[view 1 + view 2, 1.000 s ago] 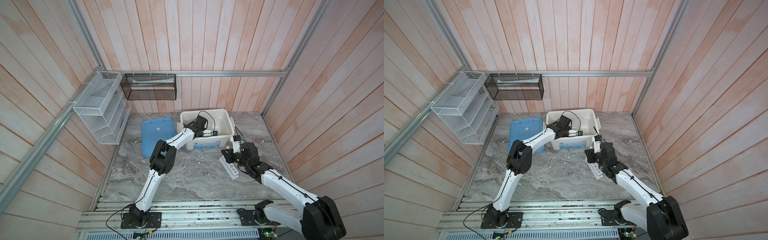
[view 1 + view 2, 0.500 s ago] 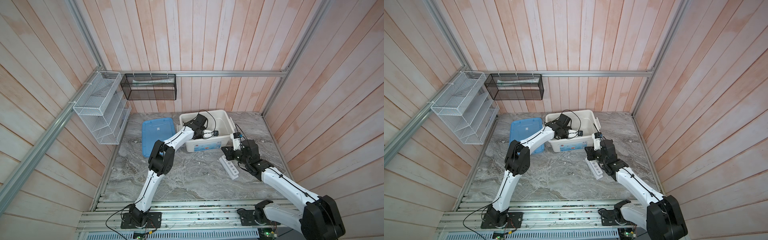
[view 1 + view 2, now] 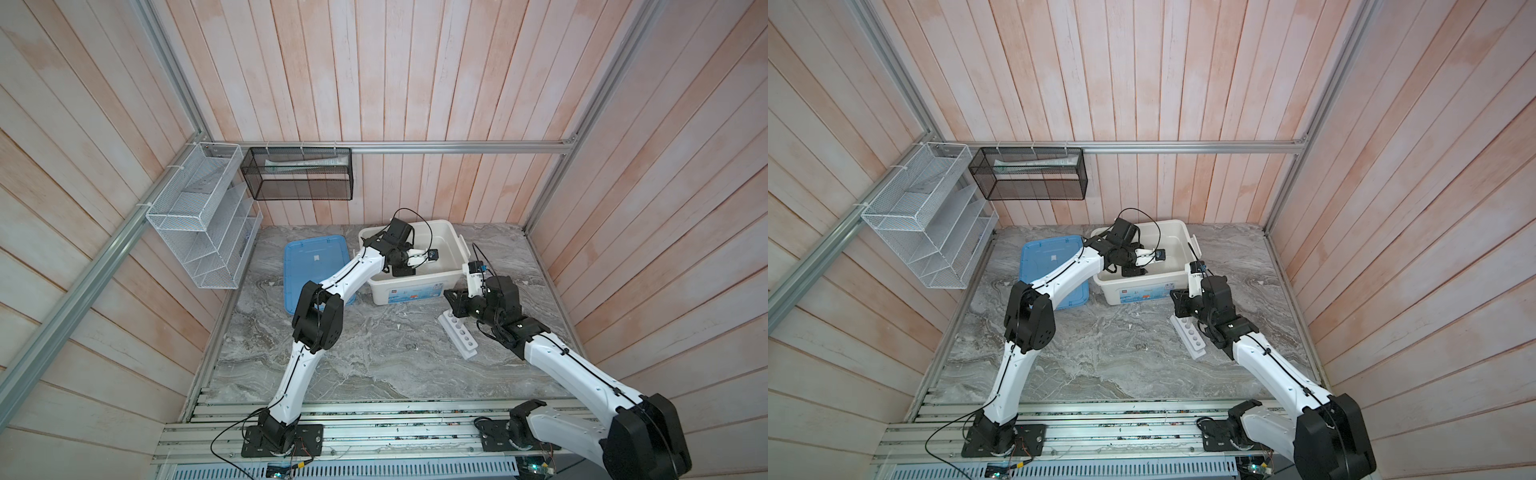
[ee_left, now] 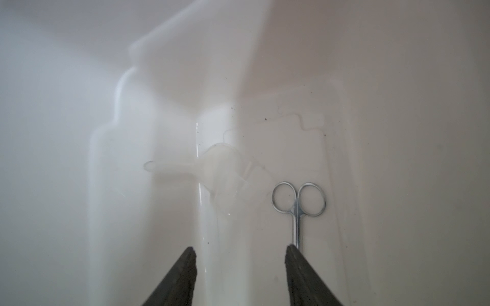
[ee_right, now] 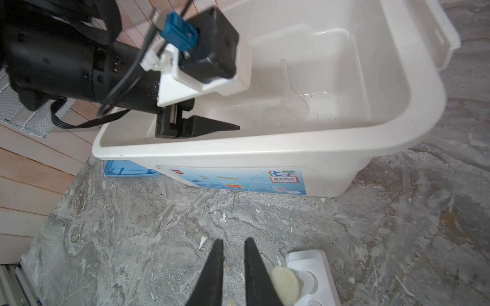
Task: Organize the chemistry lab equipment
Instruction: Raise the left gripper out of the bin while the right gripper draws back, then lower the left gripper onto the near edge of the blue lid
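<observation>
Small steel scissors (image 4: 298,204) flat on the floor of the white bin (image 3: 409,291), at the far middle of the table. Loops pointing away from the left gripper (image 4: 240,249), blade tips hidden behind one fingertip.

Not held: jaws spread wider than a second ago, nothing between them, tips low inside the bin. Reads as a release just made, so the scissors can likely be counted as put away.

Just beside them on the same floor, a clear funnel (image 4: 221,165).

Outside the bin, to its right and nearer, the white six-hole rack (image 3: 457,337) on the marble, not yet stowed; probably next.

Just beside the rack's far end, the right gripper (image 5: 233,239): narrow gap, nothing visible in it, hardly changed.

Left of the bin, the blue lid (image 3: 316,266), off.
</observation>
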Action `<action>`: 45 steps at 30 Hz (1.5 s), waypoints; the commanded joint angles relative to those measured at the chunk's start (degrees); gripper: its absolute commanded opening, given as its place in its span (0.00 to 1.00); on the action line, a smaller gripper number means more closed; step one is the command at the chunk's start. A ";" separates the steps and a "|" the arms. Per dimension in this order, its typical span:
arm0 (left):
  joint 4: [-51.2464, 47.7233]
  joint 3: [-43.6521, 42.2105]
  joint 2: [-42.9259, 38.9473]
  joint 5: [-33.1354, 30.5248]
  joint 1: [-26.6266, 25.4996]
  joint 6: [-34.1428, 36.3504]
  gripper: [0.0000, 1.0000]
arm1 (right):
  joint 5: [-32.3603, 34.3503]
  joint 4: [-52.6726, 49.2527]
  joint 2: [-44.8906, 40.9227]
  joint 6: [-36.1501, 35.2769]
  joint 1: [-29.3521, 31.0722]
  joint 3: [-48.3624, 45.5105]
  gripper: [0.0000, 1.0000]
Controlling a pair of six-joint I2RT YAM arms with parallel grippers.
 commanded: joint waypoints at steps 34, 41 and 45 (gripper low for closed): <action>26.80 -63.90 -49.05 -5.81 37.51 -86.81 0.61 | 13.59 -18.44 15.43 -14.19 14.80 33.08 0.25; 24.92 -60.85 -38.65 -10.31 40.39 -88.93 0.59 | 12.47 -16.21 16.41 -12.39 16.22 31.34 0.24; 18.91 -59.68 -37.17 -10.20 40.91 -90.49 0.58 | 12.24 -15.29 15.41 -11.29 16.28 29.13 0.24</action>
